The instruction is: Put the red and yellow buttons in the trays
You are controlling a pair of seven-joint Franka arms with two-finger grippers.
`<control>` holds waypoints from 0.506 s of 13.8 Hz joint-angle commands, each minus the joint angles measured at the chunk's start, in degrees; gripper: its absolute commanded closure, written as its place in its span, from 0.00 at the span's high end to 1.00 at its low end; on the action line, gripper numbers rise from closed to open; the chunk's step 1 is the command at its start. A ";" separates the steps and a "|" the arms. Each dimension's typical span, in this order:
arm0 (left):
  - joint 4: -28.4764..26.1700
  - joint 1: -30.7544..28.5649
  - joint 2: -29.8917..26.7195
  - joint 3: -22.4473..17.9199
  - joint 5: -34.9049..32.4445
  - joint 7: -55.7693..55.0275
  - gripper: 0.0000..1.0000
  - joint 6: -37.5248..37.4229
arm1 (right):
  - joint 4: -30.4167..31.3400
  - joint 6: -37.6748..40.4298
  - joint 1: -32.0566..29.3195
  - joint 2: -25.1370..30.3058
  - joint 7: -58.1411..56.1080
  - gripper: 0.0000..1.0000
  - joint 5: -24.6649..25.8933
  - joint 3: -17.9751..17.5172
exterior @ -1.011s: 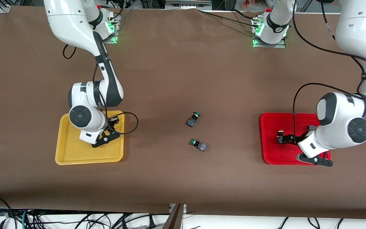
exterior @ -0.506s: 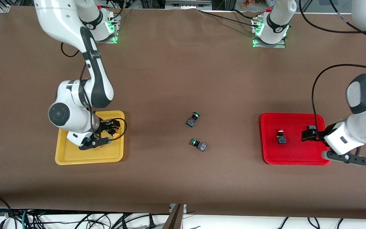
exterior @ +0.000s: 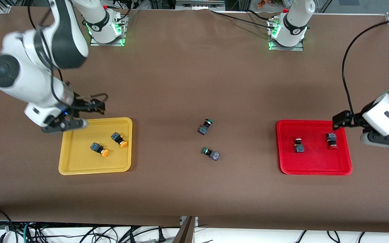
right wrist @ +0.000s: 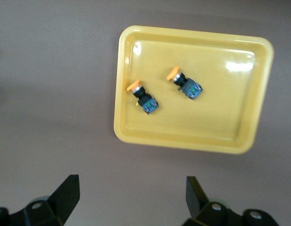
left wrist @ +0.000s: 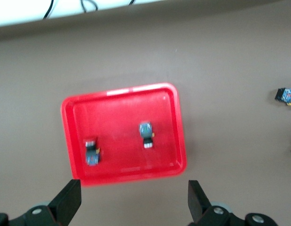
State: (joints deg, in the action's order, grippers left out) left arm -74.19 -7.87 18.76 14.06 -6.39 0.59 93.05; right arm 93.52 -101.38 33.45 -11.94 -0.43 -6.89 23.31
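Note:
The yellow tray [exterior: 79,162] holds two yellow-capped buttons [exterior: 99,150] [exterior: 119,140]. They also show in the right wrist view [right wrist: 143,97] [right wrist: 185,84] on that tray [right wrist: 220,113]. The red tray [exterior: 312,162] holds two red-capped buttons [exterior: 298,145] [exterior: 332,140]. They also show in the left wrist view [left wrist: 146,134] [left wrist: 91,152] on that tray [left wrist: 121,160]. My right gripper [exterior: 95,106] [right wrist: 131,195] is open and empty, raised over the table by the yellow tray's rim. My left gripper [exterior: 339,120] [left wrist: 133,202] is open and empty, raised over the red tray's corner.
Two green-capped switches [exterior: 205,126] [exterior: 211,153] lie on the brown table between the trays. One of them shows at the edge of the left wrist view [left wrist: 285,95]. The arm bases stand along the table's edge farthest from the front camera.
Both grippers have let go of their buttons, risen out of the trays and drawn back toward their own ends of the table. All four buttons now lie uncovered in the trays.

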 commanded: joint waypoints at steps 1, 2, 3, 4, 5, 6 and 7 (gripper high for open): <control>-8.49 0.14 -8.19 -1.39 2.59 -3.74 1.00 -0.50 | 5.97 2.31 0.22 9.46 0.69 1.00 2.84 -0.37; -11.38 0.05 -10.12 -2.44 4.70 -4.10 1.00 -0.50 | 5.98 3.46 -0.66 10.70 0.17 1.00 4.06 -0.64; -13.93 -0.04 -11.88 -3.50 6.90 -4.10 1.00 -0.50 | 5.63 4.34 -2.32 11.41 0.16 1.00 4.86 -2.81; -15.53 0.05 -12.68 -4.47 8.40 -4.10 1.00 -0.42 | 5.19 4.87 -7.56 11.33 0.08 1.00 5.22 -7.27; -15.89 0.05 -13.04 -4.56 8.41 -4.36 1.00 -0.50 | 3.88 4.96 -14.40 11.06 -0.01 1.00 5.48 -13.23; -15.72 0.14 -13.04 -4.56 8.24 -4.28 1.00 -0.59 | 1.69 6.01 -20.64 10.10 -0.27 1.00 5.48 -18.60; -15.63 0.14 -12.96 -4.56 8.24 -4.11 1.00 -0.51 | -0.07 8.63 -24.88 8.96 -0.02 1.00 5.57 -22.40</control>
State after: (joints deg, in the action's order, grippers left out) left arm -87.33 -7.91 7.88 9.76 0.73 -3.11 91.59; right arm 96.74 -96.26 17.52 -1.21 -0.45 -2.11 8.75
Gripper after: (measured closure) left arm 0.000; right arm 0.000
